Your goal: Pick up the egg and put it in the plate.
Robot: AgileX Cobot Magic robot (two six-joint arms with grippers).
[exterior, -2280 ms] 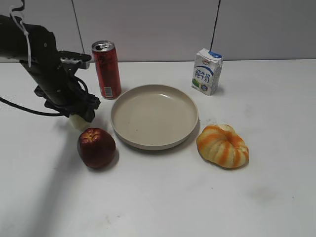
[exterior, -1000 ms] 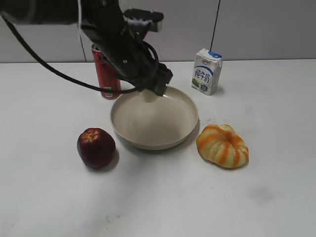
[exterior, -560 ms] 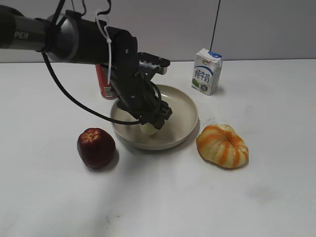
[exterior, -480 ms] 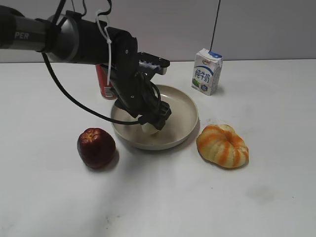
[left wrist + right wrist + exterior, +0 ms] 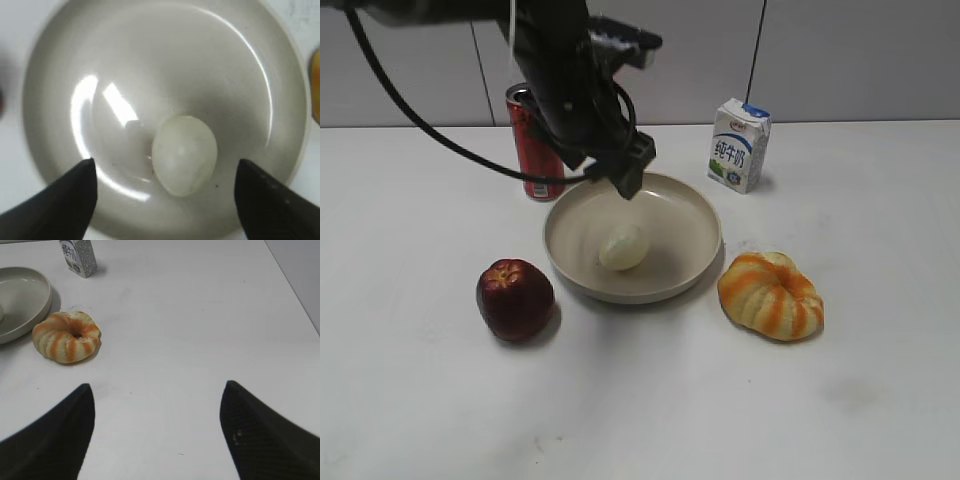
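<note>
The pale cream egg [image 5: 624,246] lies on its side inside the beige plate [image 5: 695,210], a little left of its middle. In the left wrist view the egg [image 5: 184,154] rests on the plate floor [image 5: 165,60] between and below the two dark fingers. My left gripper [image 5: 625,180] is open and empty, raised above the plate's back left part; its midpoint in the left wrist view [image 5: 165,172] is over the egg. My right gripper [image 5: 157,395] is open and empty over bare table and is not in the exterior view.
A dark red apple [image 5: 514,298] sits left of the plate. A red can [image 5: 535,140] stands behind it under my left arm. A milk carton [image 5: 739,144] stands at the back right. An orange striped bread roll lies right of the plate, also in the right wrist view [image 5: 66,336].
My left gripper carried the egg from beside the apple into the plate, let it go, and has now risen up and back. The egg stays in the plate.
</note>
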